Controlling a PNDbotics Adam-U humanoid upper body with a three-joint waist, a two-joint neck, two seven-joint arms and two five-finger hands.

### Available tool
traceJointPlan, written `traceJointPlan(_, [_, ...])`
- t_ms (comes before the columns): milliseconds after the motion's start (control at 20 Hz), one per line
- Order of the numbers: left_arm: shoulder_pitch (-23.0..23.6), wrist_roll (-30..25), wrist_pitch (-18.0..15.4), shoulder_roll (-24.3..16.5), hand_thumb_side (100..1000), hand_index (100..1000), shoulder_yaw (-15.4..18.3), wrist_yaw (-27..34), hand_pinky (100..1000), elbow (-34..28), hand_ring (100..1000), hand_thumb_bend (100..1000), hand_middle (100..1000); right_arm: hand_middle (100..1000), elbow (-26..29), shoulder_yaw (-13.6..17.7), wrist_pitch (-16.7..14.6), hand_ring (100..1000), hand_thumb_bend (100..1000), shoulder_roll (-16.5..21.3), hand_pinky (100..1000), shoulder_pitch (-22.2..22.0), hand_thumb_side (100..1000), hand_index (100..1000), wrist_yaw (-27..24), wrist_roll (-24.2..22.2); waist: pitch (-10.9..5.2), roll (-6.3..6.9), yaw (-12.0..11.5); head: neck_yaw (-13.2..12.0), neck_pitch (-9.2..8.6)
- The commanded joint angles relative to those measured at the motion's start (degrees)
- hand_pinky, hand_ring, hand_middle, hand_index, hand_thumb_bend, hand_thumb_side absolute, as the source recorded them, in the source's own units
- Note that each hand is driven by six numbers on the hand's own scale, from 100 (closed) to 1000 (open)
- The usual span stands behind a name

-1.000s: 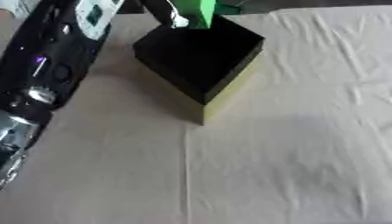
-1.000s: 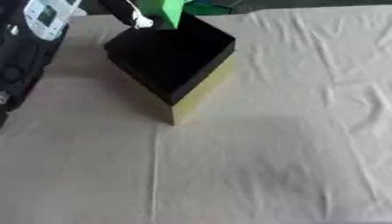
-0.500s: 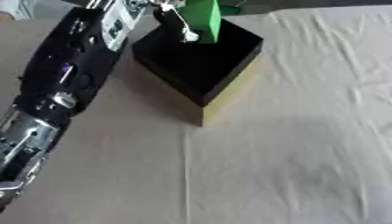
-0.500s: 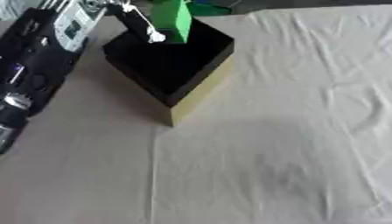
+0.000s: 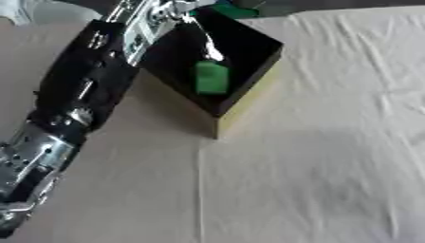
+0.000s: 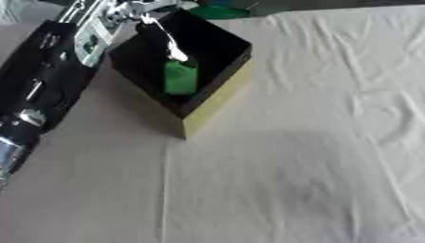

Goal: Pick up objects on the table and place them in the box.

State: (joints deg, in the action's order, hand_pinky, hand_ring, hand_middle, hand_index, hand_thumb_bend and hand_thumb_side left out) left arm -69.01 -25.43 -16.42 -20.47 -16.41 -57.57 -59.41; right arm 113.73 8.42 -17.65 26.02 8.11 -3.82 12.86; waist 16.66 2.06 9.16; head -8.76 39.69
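Box point(image 5: 249, 90) sits on the table point(image 5: 315, 156), slightly left of centre in the view, turned so one corner points toward the robot. Block point(image 5: 211, 78) lies inside the box, toward its near corner. Left arm point(image 5: 79, 99) comes in from the lower left edge and runs up along the box's left side. Left hand point(image 5: 170, 9) is over the box's far left rim, fingers point(image 5: 209, 45) reaching down into the box, tips just above the block; contact cannot be told. Another object point(image 6: 217, 10) lies behind the box at the far edge. Cloth covers the table right of and before the box.
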Motion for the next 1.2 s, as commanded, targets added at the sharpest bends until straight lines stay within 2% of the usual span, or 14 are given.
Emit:
traceJointPlan(50, [-1.0,0.3,-0.3,-0.2,485,902,0.8,-0.6,781,-0.7,883,708,794,612,0.9,0.3,0.2,688,100,0.9,719,0.5,1000,890,-0.5,0.1,-0.95,-0.20,0.1,-0.1,0.08])
traceJointPlan(150, [-0.9,1.3,-0.2,-0.3,481,891,1.1,0.0,766,-1.2,869,664,779,612,0.9,0.4,0.3,688,100,0.9,719,0.4,1000,890,-0.4,0.2,-0.96,-0.20,0.0,-0.1,0.24])
traceJointPlan(350, [-0.7,2.1,0.4,-0.9,491,879,1.4,2.3,753,-2.9,853,630,760,612,0.9,0.6,0.2,688,100,1.1,720,0.2,1000,889,-0.3,0.4,-1.12,-0.28,-0.3,0.0,0.43])
traceJointPlan(600, [0.1,2.5,2.1,-3.3,505,861,2.2,6.9,728,-8.0,826,579,733,612,0.9,0.7,0.2,689,100,1.3,720,-0.2,1000,889,-0.2,0.5,-1.48,-0.44,-1.0,0.3,0.54])
traceJointPlan(850, [3.4,2.9,4.4,-8.6,495,848,3.2,13.2,713,-18.0,810,551,712,612,0.9,1.0,0.2,689,100,1.6,720,-0.6,1000,888,0.1,0.9,-1.82,-0.42,-2.1,1.2,0.51])
traceJointPlan(1200, [12.9,6.7,9.6,-18.6,461,832,6.4,21.0,700,-36.0,798,541,692,614,0.9,1.8,-0.2,691,100,2.1,722,-1.3,1000,887,0.6,1.9,-2.21,-0.70,-3.6,2.3,0.90])
